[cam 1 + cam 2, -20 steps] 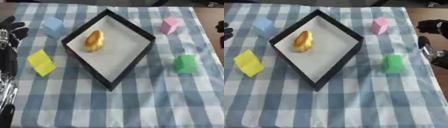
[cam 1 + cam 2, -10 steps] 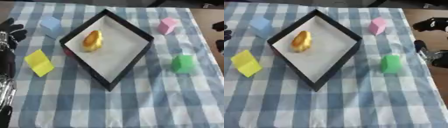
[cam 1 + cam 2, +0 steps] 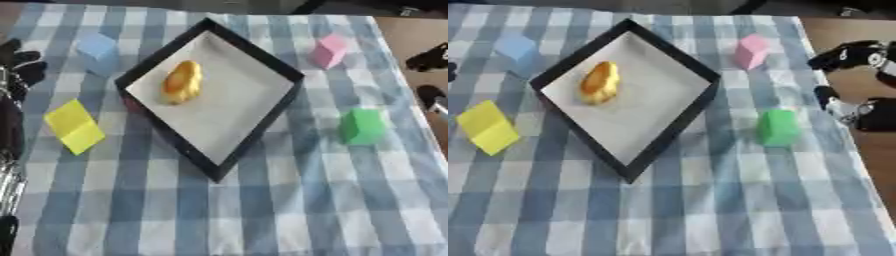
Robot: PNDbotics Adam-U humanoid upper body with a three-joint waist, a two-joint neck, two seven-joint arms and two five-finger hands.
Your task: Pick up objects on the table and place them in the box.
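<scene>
A black-rimmed box (image 3: pixel 259 128) with a white floor lies cornerwise on the checked cloth. A yellow-orange lump (image 3: pixel 182 82) rests inside it near the upper left wall. Outside lie a yellow block (image 3: pixel 74 126) to the box's left, a pale blue block (image 3: pixel 96 47) at the upper left, a pink block (image 3: pixel 330 50) at the upper right and a green block (image 3: pixel 779 127) to the right. My left hand (image 3: pixel 19 70) stands open at the left edge, fingers pointing right, holding nothing. My right hand (image 3: pixel 846 55) hangs open off the cloth's right edge, right of the pink and green blocks.
The blue-and-white checked cloth (image 3: pixel 262 215) lies on the table, and its right edge runs just past the green block, with brown table top (image 3: pixel 842 30) beyond. A small reddish spot (image 3: pixel 131 103) shows against the box's left rim.
My right hand has edged a little leftward toward the cloth's side. The whole picture has shifted slightly. The blocks and box have not moved.
</scene>
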